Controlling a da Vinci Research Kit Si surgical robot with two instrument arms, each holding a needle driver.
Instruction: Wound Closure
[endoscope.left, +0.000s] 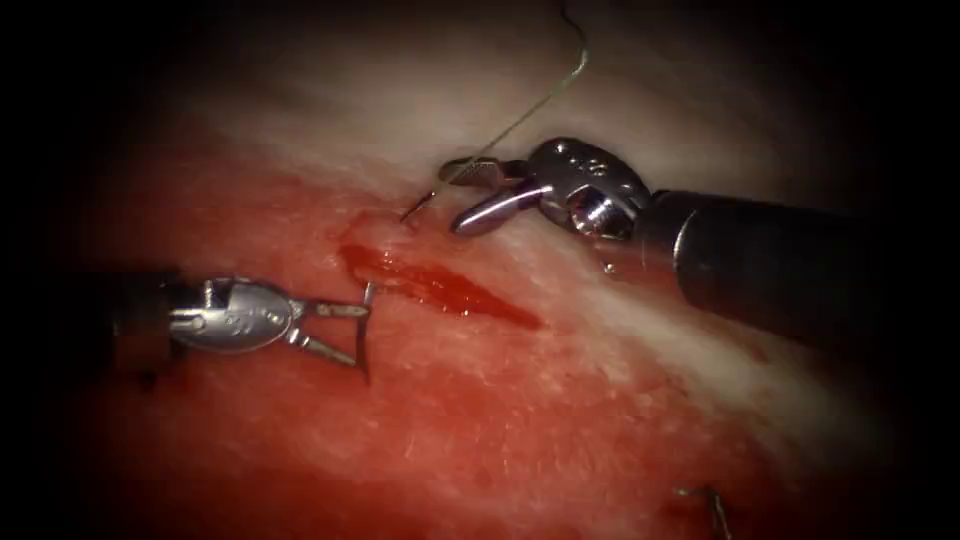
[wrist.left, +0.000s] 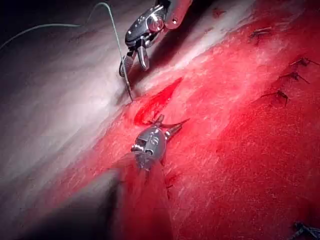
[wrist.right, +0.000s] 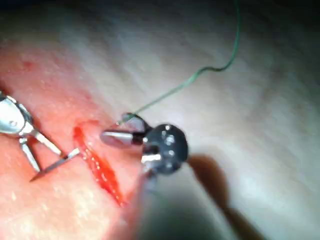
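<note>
The cut (endoscope.left: 440, 290) lies in the middle of the tissue (endoscope.left: 520, 420), filled with red fluid. The curved needle (endoscope.left: 364, 335) is in the tissue. Its tip end stands out on the left side of the cut, and its tail (endoscope.left: 415, 207) enters on the right side. Green thread (endoscope.left: 530, 110) runs up from the tail. My left tool (endoscope.left: 350, 333) is open, its jaws spread at the needle's exposed tip and gripping nothing. My right tool (endoscope.left: 452, 198) is open beside the tail and thread, holding nothing. The needle (wrist.right: 57, 165) and cut (wrist.right: 100, 172) also show in the right wrist view.
Several earlier stitches with dark knots (wrist.left: 277, 94) sit on the red tissue away from the cut. A cut end of thread (endoscope.left: 712, 503) lies near the lower right. The thread (wrist.left: 112, 30) loops away over the pale tissue behind the right tool (wrist.left: 133, 62).
</note>
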